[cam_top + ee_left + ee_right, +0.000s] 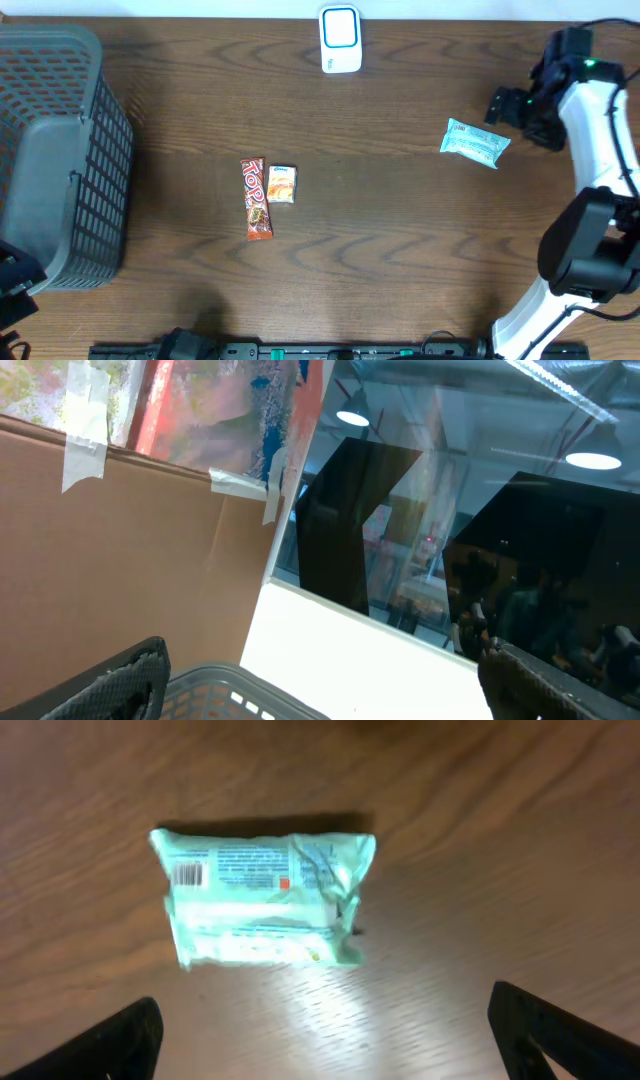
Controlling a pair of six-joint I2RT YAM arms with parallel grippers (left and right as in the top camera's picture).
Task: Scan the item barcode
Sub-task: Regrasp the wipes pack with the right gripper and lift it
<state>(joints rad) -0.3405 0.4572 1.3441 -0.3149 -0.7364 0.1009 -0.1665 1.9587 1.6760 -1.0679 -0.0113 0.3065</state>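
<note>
We find the pale green packet (262,900) lying flat on the wood-grain table (480,840), its barcode (187,874) facing up at one end. It sits just ahead of the right pincer (325,1020) and does not touch it. The pincer's dark fingers stand wide apart with nothing between them. The wrapper is glossy, crinkled film, rectangular, with crimped ends.

packet (265,900): pale green | bar (257,199): red-orange | basket (60,150): grey lattice | small pack (282,184): possibly yellow

grey basket (100,190) | red snack bar (257,199) beside small packet (282,184) | wooden table (400,250)
</note>
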